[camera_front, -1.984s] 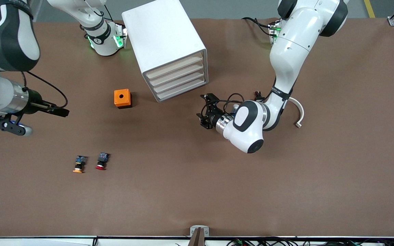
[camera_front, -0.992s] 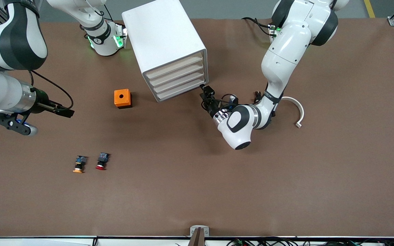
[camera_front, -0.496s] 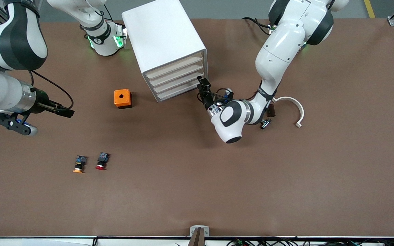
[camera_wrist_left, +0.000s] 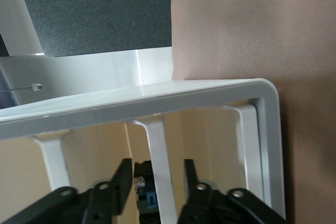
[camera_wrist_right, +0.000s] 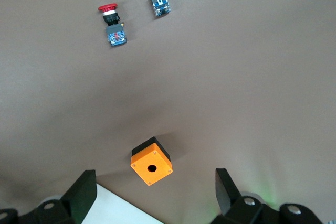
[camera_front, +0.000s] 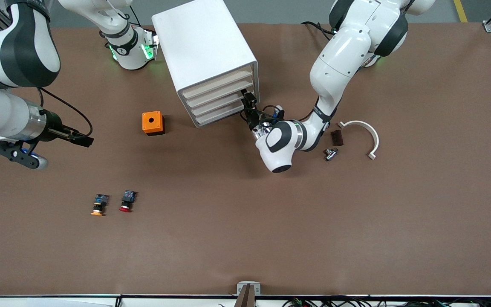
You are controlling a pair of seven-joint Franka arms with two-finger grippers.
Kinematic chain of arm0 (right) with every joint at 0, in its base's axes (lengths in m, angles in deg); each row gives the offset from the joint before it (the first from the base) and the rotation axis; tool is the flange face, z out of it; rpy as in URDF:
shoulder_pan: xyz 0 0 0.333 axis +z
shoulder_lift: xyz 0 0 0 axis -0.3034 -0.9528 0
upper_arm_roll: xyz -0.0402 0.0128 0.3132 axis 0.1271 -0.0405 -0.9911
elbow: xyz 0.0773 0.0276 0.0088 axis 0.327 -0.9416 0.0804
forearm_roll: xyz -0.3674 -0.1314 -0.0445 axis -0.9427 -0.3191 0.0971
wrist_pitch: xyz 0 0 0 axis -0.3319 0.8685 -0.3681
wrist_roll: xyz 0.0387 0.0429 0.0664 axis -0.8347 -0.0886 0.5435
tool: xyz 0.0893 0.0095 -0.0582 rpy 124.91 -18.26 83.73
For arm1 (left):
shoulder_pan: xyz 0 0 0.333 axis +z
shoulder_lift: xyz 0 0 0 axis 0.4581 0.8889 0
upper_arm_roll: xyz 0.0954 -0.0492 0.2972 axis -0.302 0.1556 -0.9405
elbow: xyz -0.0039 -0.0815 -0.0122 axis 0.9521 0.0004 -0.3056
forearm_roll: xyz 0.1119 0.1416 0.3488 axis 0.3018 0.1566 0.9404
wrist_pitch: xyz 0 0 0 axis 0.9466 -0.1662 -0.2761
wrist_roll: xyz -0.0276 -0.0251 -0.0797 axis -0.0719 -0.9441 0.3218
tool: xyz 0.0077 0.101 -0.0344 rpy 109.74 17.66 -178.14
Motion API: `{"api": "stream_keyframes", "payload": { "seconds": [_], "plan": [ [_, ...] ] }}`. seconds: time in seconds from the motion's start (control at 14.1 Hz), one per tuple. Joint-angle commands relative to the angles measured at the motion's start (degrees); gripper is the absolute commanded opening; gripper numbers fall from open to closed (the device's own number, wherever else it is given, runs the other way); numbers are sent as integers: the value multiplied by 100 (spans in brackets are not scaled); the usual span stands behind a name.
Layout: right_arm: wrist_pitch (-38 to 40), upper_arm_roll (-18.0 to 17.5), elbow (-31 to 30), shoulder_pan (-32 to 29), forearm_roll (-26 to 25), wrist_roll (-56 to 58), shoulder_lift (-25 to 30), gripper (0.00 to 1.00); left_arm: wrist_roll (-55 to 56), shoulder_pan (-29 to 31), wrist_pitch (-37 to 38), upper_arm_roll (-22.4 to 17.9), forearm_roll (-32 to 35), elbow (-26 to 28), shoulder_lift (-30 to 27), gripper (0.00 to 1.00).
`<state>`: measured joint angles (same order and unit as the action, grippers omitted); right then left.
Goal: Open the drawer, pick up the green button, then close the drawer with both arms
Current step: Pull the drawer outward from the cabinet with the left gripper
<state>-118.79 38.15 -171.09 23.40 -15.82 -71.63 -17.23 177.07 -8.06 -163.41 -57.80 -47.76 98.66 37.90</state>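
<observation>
White plastic frames the moment: the left end effector [camera_front: 246, 102], jaws narrowing around a drawer [camera_front: 220, 103] front's edge, has reached the cabinet [camera_front: 205, 51] since a second ago; pulling comes next. The right end effector [camera_front: 84, 140] waits wide open, empty. Green button unseen.

Drawer: you see four alike, shallow with flat off-white fronts, stacked in a white cabinet [camera_front: 205, 47]; every drawer [camera_front: 222, 104] sits pushed in.
Button: no green cap shows; a small black and blue part [camera_wrist_left: 146, 195] sits between the left fingers, and you cannot tell what it is.
Left gripper [camera_front: 249, 99]: at the drawer fronts, at the corner toward the left arm's end, fingers apart astride a white rib.
Right gripper [camera_front: 85, 140]: waits over the table at its arm's end, fingers wide.
</observation>
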Motion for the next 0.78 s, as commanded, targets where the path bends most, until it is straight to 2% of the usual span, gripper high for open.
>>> {"api": "stream_keyframes", "payload": {
  "seconds": [0.0,0.35,0.71],
  "plan": [
    [7,-12,-61,15,68,-129,78,100,95,-115,72,-17,-107,-28,78,34],
    [-1,-12,-61,15,68,-129,69,100,59,-133,90,-17,-124,-37,78,13],
    [7,-12,-70,181,68,-470,78,100,138,-89,81,-25,-212,-46,78,7]
  ]
}}
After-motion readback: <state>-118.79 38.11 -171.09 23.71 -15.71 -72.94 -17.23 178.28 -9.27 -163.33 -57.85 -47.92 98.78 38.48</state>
